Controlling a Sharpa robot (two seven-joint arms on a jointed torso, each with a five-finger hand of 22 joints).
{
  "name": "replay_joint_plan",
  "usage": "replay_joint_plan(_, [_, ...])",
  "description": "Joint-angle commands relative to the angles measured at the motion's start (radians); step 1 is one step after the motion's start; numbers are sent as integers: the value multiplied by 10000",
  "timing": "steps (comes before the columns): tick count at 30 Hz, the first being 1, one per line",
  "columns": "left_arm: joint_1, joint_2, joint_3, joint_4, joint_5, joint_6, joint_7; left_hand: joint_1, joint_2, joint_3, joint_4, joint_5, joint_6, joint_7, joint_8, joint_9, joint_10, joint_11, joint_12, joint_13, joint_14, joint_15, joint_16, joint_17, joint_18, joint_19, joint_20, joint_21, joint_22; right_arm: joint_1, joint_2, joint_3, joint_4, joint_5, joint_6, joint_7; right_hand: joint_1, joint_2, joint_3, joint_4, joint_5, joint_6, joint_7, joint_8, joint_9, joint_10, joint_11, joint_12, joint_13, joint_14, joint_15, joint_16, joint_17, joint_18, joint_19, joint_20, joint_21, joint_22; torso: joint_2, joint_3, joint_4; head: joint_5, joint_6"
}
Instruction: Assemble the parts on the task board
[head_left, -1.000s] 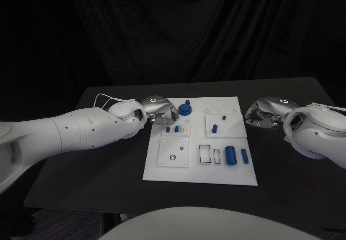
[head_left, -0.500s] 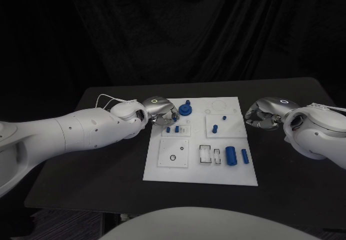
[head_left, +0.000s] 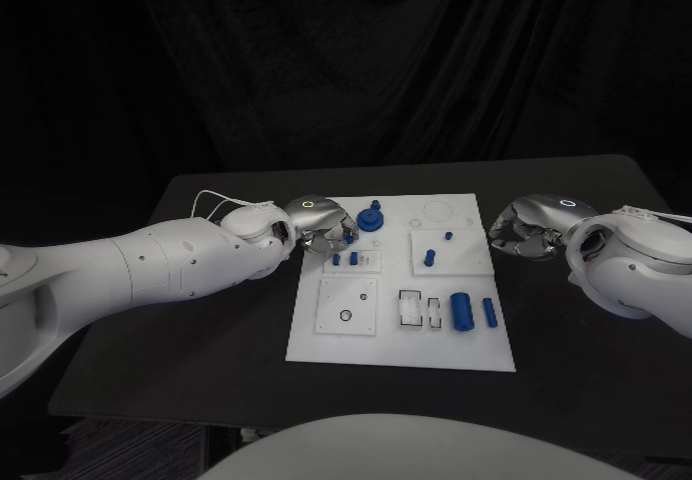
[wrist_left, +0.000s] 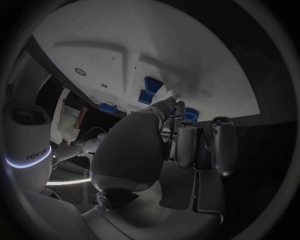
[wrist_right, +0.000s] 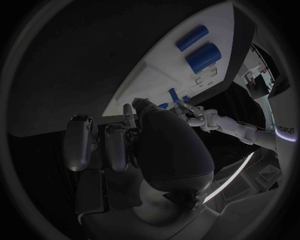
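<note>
large blue cylinder (head_left: 462, 310), long axis front-to-back

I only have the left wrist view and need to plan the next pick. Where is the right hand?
Observer: The right hand is just off the task board's right edge, over the black table, touching no parts.
Operator: Any parts lying loose on that side?
Observer: Yes. Two blue cylinders lie side by side near the board's front right corner, the thicker one nearer the board's middle.
</note>
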Motion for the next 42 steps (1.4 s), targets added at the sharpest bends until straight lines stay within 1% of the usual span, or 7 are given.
replay_joint_plan(1, [-35,11,-2,8,7,258,-15,-84,-72,23,-51,-86,-257,-97,-63,-66,-114,23,-87,-16,-117,13,-42,-38,-90,-91,1,-87,1940,-23,-4,6,9,-28,92,-73,27,104,73,1,55,75,26,-30,-14,672,57,-52,2281,776,88,-56,1756,136,6,72,-58,1806,0,0,-2,7,2])
replay_joint_plan(17, [-76,-102,-2,22,7,31,-245,-333,-244,-54,53,-471,-2090,-924,-67,-686,-749,213,-458,-94,-270,164,-122,-230,-51,-219,130,-291,1891,-23,-24,6,14,-28,111,-79,38,106,83,-15,53,101,20,-18,-10,667,49,-54,2277,778,86,-48,1762,137,5,72,-64,1805,-4,2,0,11,2])
replay_joint_plan(27, [-98,-536,-2,110,7,-1520,-466,-433,-385,-222,153,-596,-5082,-1793,-237,-2347,-1376,346,-834,-383,-186,253,-71,-191,-51,-175,203,-305,1890,-20,-171,7,127,-28,-9,-51,54,69,79,-43,49,111,16,-15,-8,612,45,-88,2225,764,83,-99,1720,148,-13,72,-115,1791,0,-2,5,142,2])
replay_joint_plan(31, [-105,-952,-3,227,85,-2266,-726,-556,-366,-488,296,-788,-5451,-1863,-246,-2682,-1986,438,-914,-484,-511,336,-352,-705,50,-461,270,-733,1746,5,-315,11,252,-28,-147,-28,77,-5,89,-86,48,126,24,-16,-10,276,59,-307,1910,724,92,-224,1617,187,-85,76,-305,1735,5,-4,4,194,2])
replay_joint_plan(36, [-111,-1567,-5,461,2122,-2985,453,-375,-64,-972,422,-461,-4873,-1578,-170,-2851,-3593,288,-43,-219,-5161,437,-4229,-5638,1028,-4654,423,-6497,-173,247,-424,13,414,-28,-253,60,184,-239,254,-179,52,224,44,5,5,-1828,106,-2093,-226,385,128,-1348,684,375,-440,102,-1292,1429,0,-18,20,163,2])
replay_joint_plan(39, [-116,-1965,-6,877,3581,-3034,1300,-296,93,-921,554,489,-3822,-460,-27,-2693,-4575,420,411,-200,-8233,1098,-6974,-6825,826,-7049,675,-8589,-722,496,-398,14,465,-28,-257,141,436,-481,520,-362,931,515,35,221,148,-3554,128,-3763,-1907,145,131,-2076,72,504,-699,104,-2008,1194,1,-23,5,153,2])
replay_joint_plan(42, [-120,-2463,-7,1537,5295,-2401,2269,-466,299,-1284,790,711,-3884,171,-114,-2887,-5294,301,1036,-293,-9558,1063,-8402,-7837,674,-9008,484,-10159,-1285,767,-327,14,512,-28,-293,261,562,-738,741,-516,1860,779,17,501,325,-5194,153,-5312,-3373,-58,145,-2559,-325,595,-917,106,-2559,1019,2,-41,1,157,2])
